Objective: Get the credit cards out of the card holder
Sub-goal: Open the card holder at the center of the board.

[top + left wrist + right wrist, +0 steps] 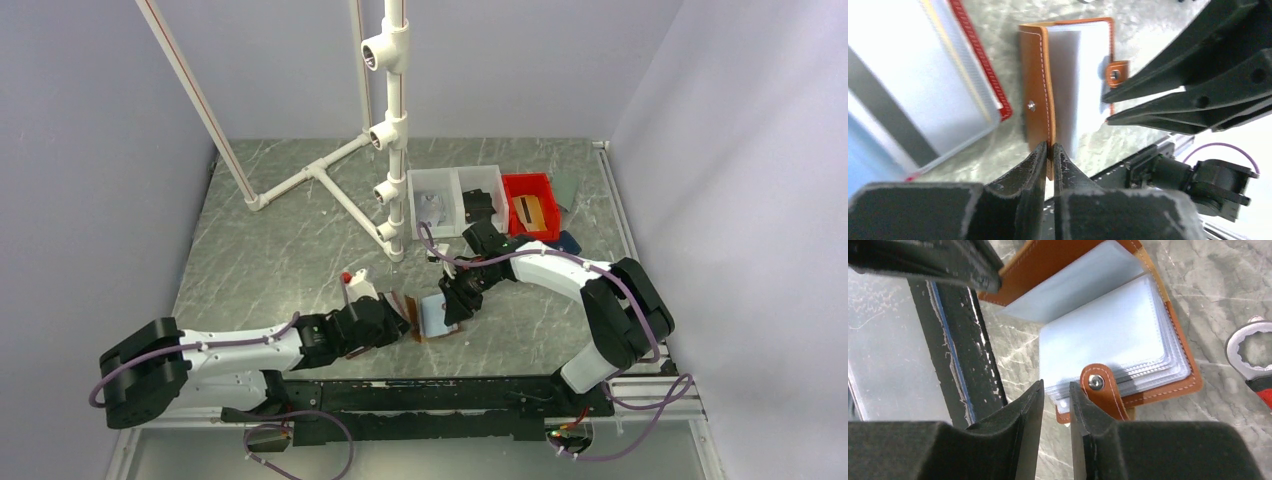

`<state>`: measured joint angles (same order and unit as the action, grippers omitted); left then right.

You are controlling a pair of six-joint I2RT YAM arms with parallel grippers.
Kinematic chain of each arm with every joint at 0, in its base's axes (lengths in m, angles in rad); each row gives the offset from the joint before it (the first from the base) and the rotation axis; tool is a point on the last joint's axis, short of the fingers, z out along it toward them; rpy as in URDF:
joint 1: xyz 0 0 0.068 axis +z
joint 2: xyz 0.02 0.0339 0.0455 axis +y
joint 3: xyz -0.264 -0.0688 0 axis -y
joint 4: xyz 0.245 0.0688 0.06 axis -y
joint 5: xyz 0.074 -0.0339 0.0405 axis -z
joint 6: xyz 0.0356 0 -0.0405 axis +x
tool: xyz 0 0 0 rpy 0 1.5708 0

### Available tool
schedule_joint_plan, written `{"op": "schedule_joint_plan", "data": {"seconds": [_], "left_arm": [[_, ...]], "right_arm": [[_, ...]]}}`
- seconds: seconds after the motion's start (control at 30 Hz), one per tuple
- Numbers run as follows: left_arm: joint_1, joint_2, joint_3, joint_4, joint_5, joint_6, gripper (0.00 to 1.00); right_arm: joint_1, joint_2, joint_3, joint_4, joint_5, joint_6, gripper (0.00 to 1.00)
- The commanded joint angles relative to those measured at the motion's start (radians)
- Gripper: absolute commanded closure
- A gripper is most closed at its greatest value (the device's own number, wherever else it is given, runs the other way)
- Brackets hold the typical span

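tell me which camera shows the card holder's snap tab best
Right wrist: the snap tab sits large and sharp, stud visible, over the card holder sleeves. Left wrist shows the tab smaller, at the far edge. Top external shows the holder, but the tab is too small to see.

The overhead camera looks down from behind over the whole grey marbled bench [280,250]. Both wrist cameras sit very close, sharing the open tan leather card holder [1035,75].
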<state>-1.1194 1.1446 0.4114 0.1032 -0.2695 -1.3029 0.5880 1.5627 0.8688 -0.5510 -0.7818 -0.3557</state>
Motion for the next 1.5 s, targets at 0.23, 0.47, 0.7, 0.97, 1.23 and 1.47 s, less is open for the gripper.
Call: {"op": "schedule_joint_plan", "data": {"seconds": [0.23,0.47,0.7,0.97,1.23,1.47], "left_arm": [[0.027,-0.106,-0.136,-0.049,-0.017,0.088,1.00],[0.034,-0.161,-0.113,-0.153,-0.028,0.177,0.96],[0.045,-0.132,-0.073,-0.205,0.005,0.249,0.93],[0.056,-0.078,-0.017,-0.273,0.014,0.270,0.91],[0.056,-0.198,0.050,-0.374,0.050,0.344,0.70],[0.056,-0.329,0.070,-0.347,0.138,0.410,0.69]], "right_arm": [[0.002,-0.023,0.032,0.019,0.036,-0.012,0.71],[0.002,-0.026,0.028,0.042,0.102,0.007,0.70],[0.002,-0.019,0.024,0.063,0.147,0.031,0.67],[0.006,-0.075,0.008,0.092,0.209,0.017,0.71],[0.109,-0.064,0.003,0.096,0.305,-0.034,0.85],[0.115,-0.033,0.006,0.113,0.369,0.006,0.93]]}}
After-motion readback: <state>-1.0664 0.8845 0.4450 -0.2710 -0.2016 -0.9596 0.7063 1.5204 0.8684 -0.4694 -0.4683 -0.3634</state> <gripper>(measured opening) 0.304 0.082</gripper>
